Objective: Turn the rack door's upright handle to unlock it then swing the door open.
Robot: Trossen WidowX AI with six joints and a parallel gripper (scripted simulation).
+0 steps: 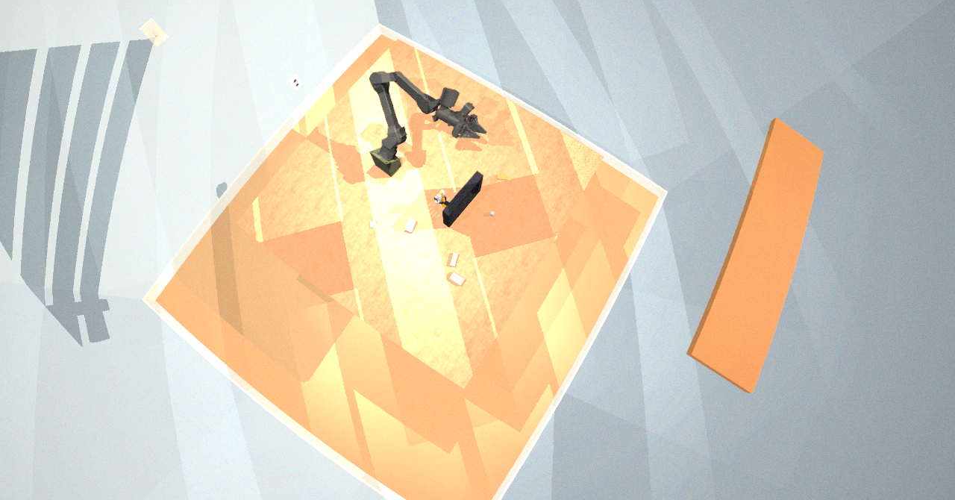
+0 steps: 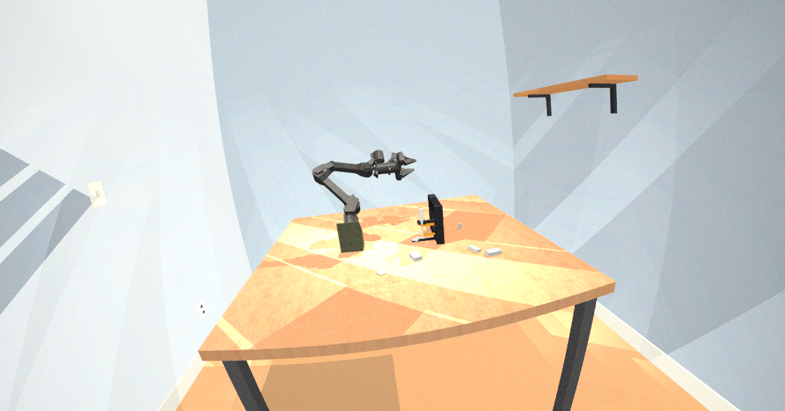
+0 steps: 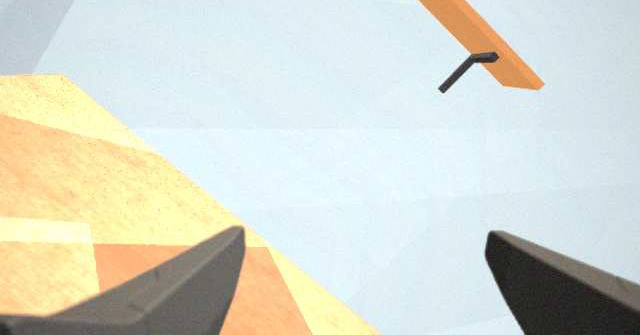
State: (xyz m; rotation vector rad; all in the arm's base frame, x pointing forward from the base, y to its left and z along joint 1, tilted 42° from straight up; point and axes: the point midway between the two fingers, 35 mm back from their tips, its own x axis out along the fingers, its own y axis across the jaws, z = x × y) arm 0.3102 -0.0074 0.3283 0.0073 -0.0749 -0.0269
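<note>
My gripper (image 1: 482, 132) (image 2: 414, 165) (image 3: 365, 240) is open and empty. It hangs well above the back part of the table, clear of the rack. The black rack (image 1: 462, 199) (image 2: 436, 219) stands upright on the table (image 2: 307, 299). A white upright handle (image 2: 421, 215) with black and orange parts stands at the rack's side facing the arm's base. Door and frame are both dark and too small to tell apart, so the door's angle and the handle's turn cannot be told. The rack is out of the wrist view.
White blocks (image 1: 410, 225) (image 2: 415, 256) lie in front of the rack; two more (image 1: 453, 258) (image 1: 456, 278) lie farther from the arm. A small grey piece (image 1: 492, 213) (image 2: 460, 226) stands behind the rack. A flat yellow piece (image 1: 503, 177) lies near its far end. A wall shelf (image 1: 757, 257) (image 2: 581, 84) is far off.
</note>
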